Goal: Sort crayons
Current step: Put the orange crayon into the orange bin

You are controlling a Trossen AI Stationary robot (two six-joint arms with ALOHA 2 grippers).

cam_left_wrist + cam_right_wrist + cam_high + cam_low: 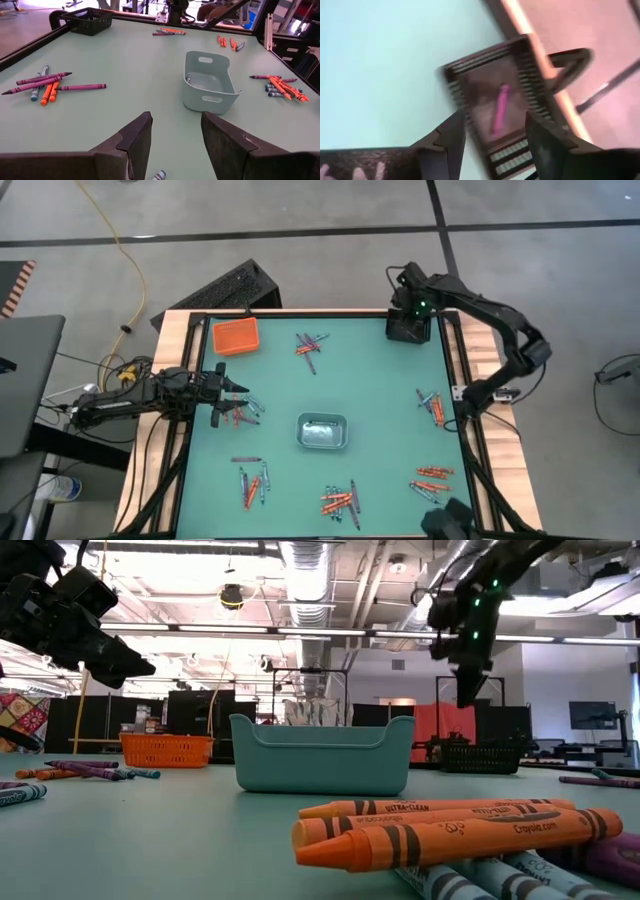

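Crayons in orange-red, grey-blue and purple-pink lie in small heaps on the green table: by the far edge [311, 345], at the right [432, 405], along the near edge [340, 500] and at the left [240, 412]. My left gripper [232, 396] hangs open and empty just over the left heap; one grey-blue crayon end [159, 175] shows below its fingers. My right gripper [495, 132] is open and empty above the black tray [408, 328] at the far right corner. A purple crayon [500, 107] lies flat on that tray's floor.
An orange tray [236, 336] stands at the far left. A clear-grey tray [322, 431] stands mid-table with a crayon inside [188, 77]. More heaps lie at the near left [252, 485] and near right [433, 478]. A black frame edges the table.
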